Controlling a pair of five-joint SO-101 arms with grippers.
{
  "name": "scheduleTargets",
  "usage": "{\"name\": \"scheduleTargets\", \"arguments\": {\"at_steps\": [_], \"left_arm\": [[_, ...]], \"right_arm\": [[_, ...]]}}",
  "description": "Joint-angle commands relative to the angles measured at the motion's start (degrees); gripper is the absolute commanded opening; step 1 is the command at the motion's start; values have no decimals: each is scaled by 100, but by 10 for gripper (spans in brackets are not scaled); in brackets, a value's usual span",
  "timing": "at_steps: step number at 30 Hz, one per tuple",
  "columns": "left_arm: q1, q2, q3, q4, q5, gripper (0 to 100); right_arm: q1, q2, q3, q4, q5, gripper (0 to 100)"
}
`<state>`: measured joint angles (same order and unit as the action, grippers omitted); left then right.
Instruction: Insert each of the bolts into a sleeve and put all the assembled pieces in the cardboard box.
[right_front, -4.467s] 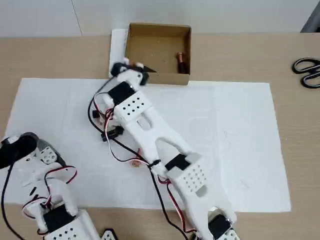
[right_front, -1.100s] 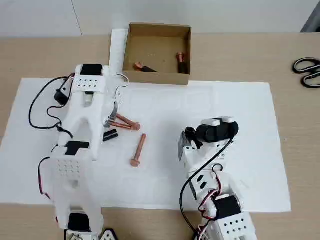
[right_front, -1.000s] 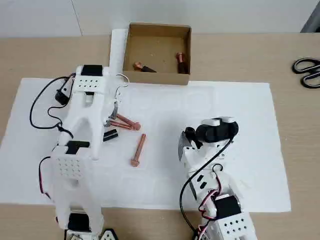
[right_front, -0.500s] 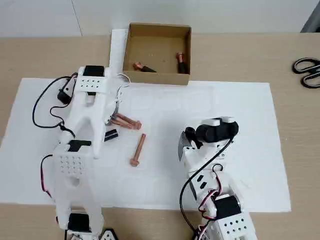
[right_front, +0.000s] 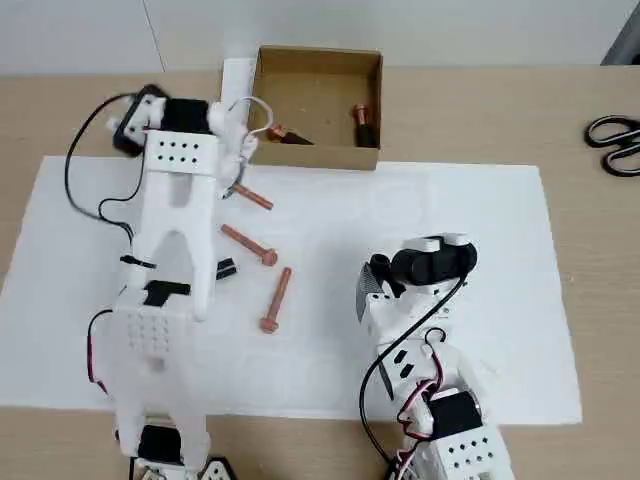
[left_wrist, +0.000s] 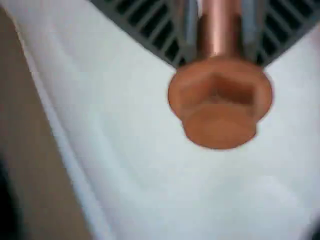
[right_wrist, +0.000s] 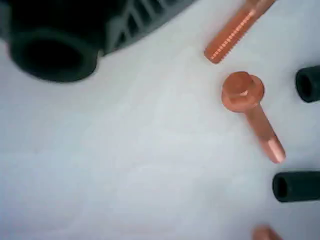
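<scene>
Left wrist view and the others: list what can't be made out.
Left wrist view: the bolt in the left claw is blurred, shaft cut by the edge.
High view: the left arm partly covers a sleeve; scissors run off the edge; pieces in the box are too small.
Right wrist view: the edge cuts off an orange tip.

1. A light wooden worktop (right_front: 480, 110) is seen from above and is evenly lit.
2. A large white sheet (right_front: 470, 220) is spread across its middle.
3. A white wall (right_front: 400, 30) is met at 12 o'clock.
4. A pair of scissors (right_front: 615, 143) is laid on the bare wood at 2 o'clock.
</scene>
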<state>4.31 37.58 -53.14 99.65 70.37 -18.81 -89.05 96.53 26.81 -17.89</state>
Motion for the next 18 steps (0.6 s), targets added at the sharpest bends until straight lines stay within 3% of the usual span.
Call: {"name": "scheduleTargets", "arguments": {"at_steps": [1, 4, 9, 13, 18], "left_arm": [[431, -1626, -145, 97, -695, 6], [774, -2892, 699, 88, -862, 6], [1160, -4440, 3037, -185, -1582, 6], [1178, -5248, 4110, -1310, -2321, 6], [1407, -6171, 5349, -2840, -2945, 6]], "right_arm": [[-40, -119, 9, -48, -9, 4], [-40, -127, 0, -48, 352, 4], [-31, -127, 0, -796, 1749, 4], [-40, -127, 18, -1675, 2444, 4], [-48, -127, 26, -1903, 2532, 4]]}}
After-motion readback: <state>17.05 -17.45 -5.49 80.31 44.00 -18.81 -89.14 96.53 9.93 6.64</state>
